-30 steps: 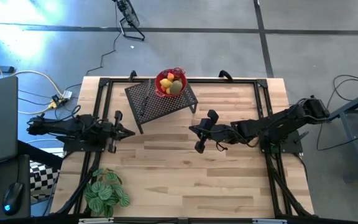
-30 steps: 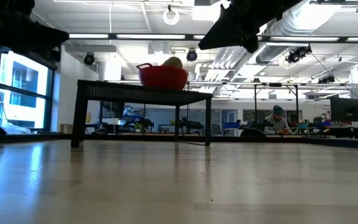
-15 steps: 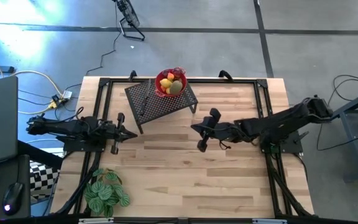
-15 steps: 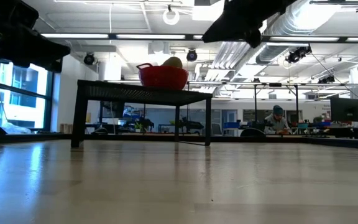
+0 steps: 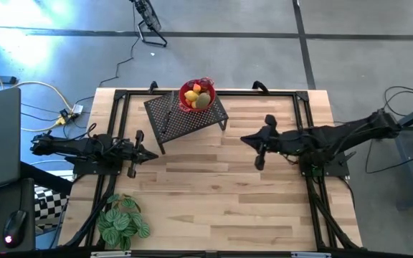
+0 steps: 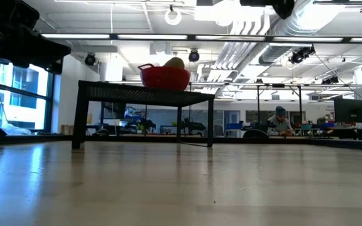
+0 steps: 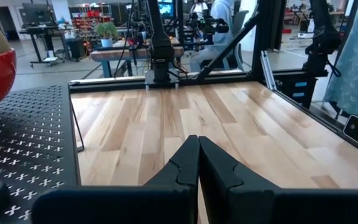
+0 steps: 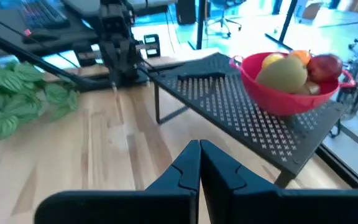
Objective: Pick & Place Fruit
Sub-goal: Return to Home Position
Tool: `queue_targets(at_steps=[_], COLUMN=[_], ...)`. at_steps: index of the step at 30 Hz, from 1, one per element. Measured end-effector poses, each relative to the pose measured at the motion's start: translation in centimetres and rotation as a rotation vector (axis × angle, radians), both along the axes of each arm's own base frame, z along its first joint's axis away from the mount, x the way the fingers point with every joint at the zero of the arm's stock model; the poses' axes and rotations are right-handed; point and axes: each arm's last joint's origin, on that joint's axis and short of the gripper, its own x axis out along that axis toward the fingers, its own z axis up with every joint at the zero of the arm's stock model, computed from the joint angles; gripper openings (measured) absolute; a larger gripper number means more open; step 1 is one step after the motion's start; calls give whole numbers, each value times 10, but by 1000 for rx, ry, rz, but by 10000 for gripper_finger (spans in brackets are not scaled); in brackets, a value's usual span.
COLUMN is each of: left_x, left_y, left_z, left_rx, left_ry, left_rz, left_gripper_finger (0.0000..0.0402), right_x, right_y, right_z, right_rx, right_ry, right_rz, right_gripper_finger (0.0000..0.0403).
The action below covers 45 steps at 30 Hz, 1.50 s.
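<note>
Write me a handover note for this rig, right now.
Left hand: shut, empty, parked at the table's left edge.
Right hand: shut, empty, held over the table right of the shelf.
Fruit: all that shows sits in the red strainer bowl on the shelf; black knife lies on the shelf, apart from it.
Left to do: likely only bringing the right hand home.

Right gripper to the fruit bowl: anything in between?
Nothing loose. High view: only bare table and a corner of the black mesh shelf lie between the right gripper and the red bowl holding the fruit.
</note>
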Motion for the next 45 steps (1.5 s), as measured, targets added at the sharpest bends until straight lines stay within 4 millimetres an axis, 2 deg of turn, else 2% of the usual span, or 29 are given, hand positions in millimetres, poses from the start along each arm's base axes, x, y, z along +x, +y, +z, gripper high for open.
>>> queue_targets(at_steps=[3, 6, 11, 16, 23, 29, 39, 45], left_x=[0, 0, 0, 0, 0, 0, 0, 0], left_y=[0, 0, 0, 0, 0, 0, 0, 0], left_z=[0, 0, -1, -1, -1, -1, -1, -1], left_rx=[0, 0, -9, -33, -25, -25, -22, -22], left_ry=[1, 2, 5, 8, 6, 6, 6, 6], left_rz=[0, 0, 1, 1, 7, 9, 10, 10], left_gripper_finger=[0, 0, 0, 0, 0, 0, 0, 0], right_x=[-9, -15, -25, -50, -90, -113, -136, -142], right_y=[-3, -9, -28, -41, -43, -44, -45, -46], right_z=[7, 7, -11, -20, -29, -46, -52, -68], right_rx=[-2, -1, 33, 52, 55, 72, 56, 61], right_ry=[-24, -56, -105, -163, -284, -349, -459, -483], right_rz=[17, 110, 135, 72, 69, 68, 70, 69], right_gripper_finger=[2, 2, 2, 2, 2, 2, 2, 2])
